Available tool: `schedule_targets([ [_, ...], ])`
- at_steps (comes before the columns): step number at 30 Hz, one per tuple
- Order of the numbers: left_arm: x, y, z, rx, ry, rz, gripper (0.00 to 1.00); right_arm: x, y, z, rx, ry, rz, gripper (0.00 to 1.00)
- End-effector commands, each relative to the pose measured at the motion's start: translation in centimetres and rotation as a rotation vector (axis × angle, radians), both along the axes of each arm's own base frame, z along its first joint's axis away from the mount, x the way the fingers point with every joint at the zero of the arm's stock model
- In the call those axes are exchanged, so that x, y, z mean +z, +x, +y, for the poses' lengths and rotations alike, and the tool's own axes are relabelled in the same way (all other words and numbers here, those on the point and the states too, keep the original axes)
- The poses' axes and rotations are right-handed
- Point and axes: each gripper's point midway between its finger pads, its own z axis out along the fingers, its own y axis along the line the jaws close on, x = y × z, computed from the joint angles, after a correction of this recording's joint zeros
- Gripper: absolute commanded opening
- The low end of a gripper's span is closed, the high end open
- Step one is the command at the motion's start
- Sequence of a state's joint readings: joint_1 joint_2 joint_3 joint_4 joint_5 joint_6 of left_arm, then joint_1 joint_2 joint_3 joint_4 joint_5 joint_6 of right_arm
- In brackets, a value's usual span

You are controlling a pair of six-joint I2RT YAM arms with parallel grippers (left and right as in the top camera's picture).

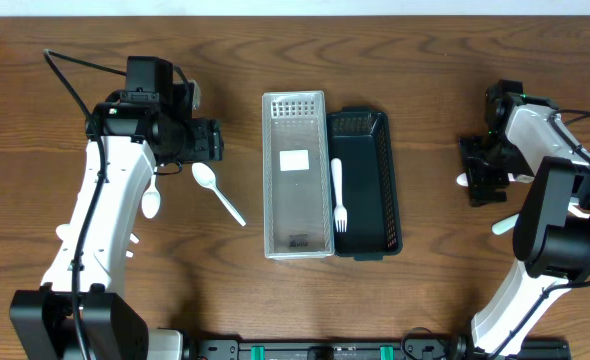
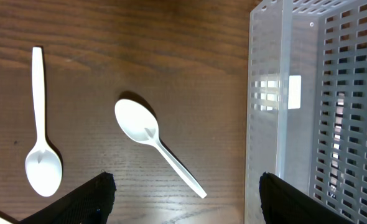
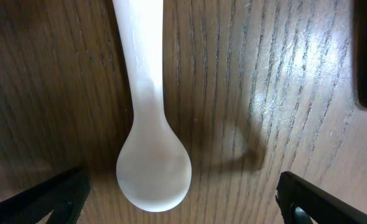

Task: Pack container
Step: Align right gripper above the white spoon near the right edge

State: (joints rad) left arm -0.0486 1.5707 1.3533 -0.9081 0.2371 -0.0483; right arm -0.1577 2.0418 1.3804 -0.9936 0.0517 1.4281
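**Container [image 1: 297, 200] awaiting cutlery; both grippers poised over spoons**

The translucent container lies at the middle of the tabletop [image 1: 425, 60] with no cutlery visible in it. A black tray [image 1: 370, 190] touches its right side, and a white fork [image 1: 339, 195] lies in that tray. Your left gripper [image 2: 186, 205] hovers with fingers spread wide, holding nothing, over the near spoon [image 2: 152, 140]. That spoon rests diagonally on the tabletop just left of the container. A second spoon [image 2: 42, 155] lies further toward the left edge. Your right gripper [image 3: 183, 205], near the right edge, is likewise wide and empty. The bowl of the right-hand spoon [image 3: 152, 162] sits centred just ahead of its fingertips.

The step in hand appears to be the descent to grasp. To do it well, turn each wrist so the fingers close across the handle, not the bowl. The handle is narrow and flat, while the rounded bowl would likely slip. Lower until the fingertips almost meet the wood, then close gently. On the left, keep clear of the container wall.
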Motion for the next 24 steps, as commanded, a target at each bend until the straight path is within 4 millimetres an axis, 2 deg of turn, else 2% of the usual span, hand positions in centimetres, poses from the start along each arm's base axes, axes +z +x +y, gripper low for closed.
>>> schedule_targets([
  [1,1.5,0.5,-0.1,-0.009,-0.005,-0.048,0.76,-0.6,-0.4,-0.5,0.012,-0.022,0.026,0.99],
  [5,1.5,0.5,-0.1,-0.009,-0.005,-0.048,0.76,-0.8,0.0,-1.0,0.075,-0.049,0.016,0.99],
  [13,1.5,0.5,-0.1,-0.009,-0.005,-0.048,0.76,-0.9,0.6,-0.8,0.111,-0.067,0.0,0.99],
  [24,1.5,0.5,-0.1,-0.009,-0.005,-0.048,0.76,-3.1,-0.1,-0.1,0.159,-0.029,0.062,0.99],
])
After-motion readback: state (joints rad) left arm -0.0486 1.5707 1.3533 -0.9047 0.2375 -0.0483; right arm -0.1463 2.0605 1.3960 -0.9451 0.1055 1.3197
